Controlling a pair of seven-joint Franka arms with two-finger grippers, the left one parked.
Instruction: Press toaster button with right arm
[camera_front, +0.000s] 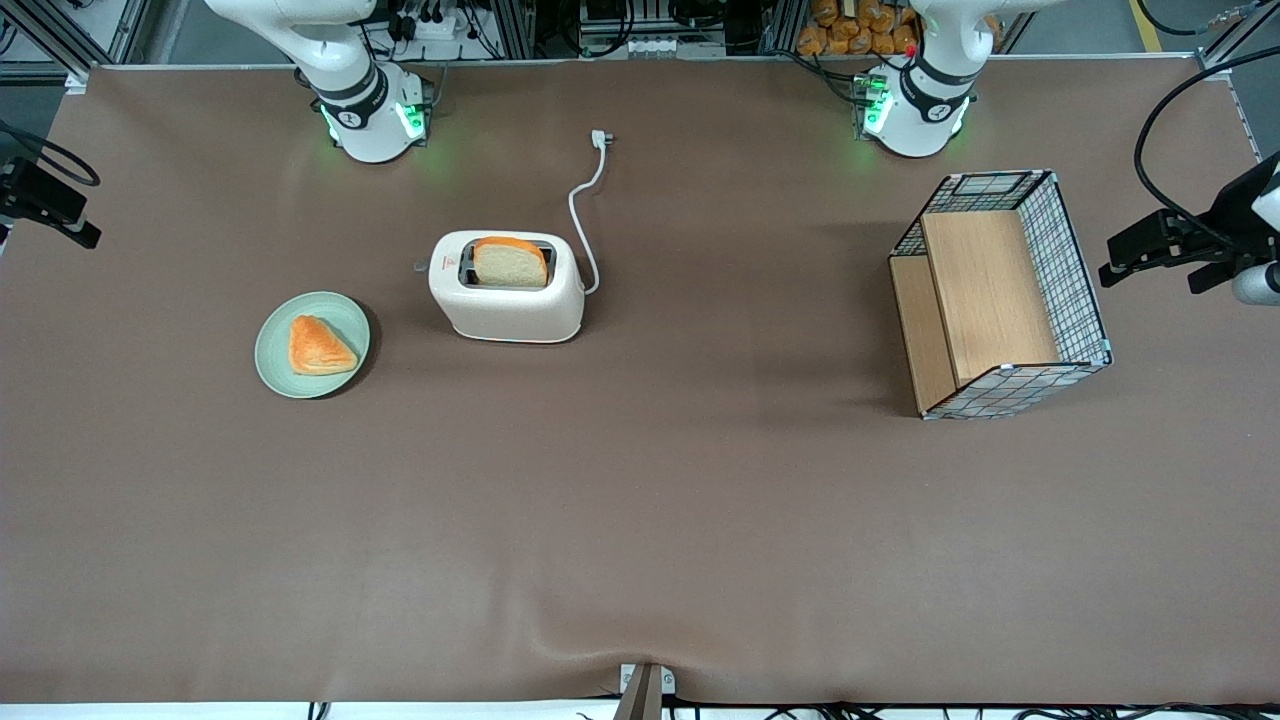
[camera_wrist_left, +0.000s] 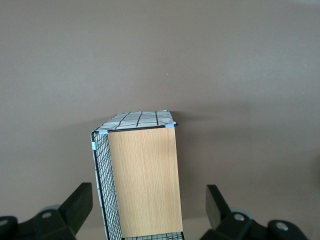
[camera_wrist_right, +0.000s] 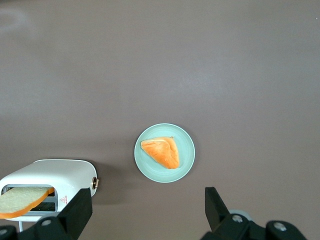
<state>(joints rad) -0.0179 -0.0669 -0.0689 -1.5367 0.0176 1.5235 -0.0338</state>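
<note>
The cream-white toaster (camera_front: 507, 300) stands on the brown table with a bread slice (camera_front: 510, 262) sticking up from its slot. It also shows in the right wrist view (camera_wrist_right: 55, 175). The toaster button (camera_front: 421, 267) is a small brass-coloured knob on the narrow end facing the plate, by the red logo, and it shows in the right wrist view too (camera_wrist_right: 95, 183). My right arm's gripper (camera_wrist_right: 147, 212) is open and empty, high above the table between toaster and plate. In the front view it (camera_front: 60, 210) hangs at the working arm's end of the table.
A pale green plate (camera_front: 335, 310) with a triangular pastry (camera_front: 320, 347) lies beside the toaster's button end, and shows in the wrist view (camera_wrist_right: 150, 167). The white power cord (camera_front: 585, 220) trails from the toaster toward the arm bases. A wire-and-wood basket (camera_front: 1000, 295) lies toward the parked arm's end.
</note>
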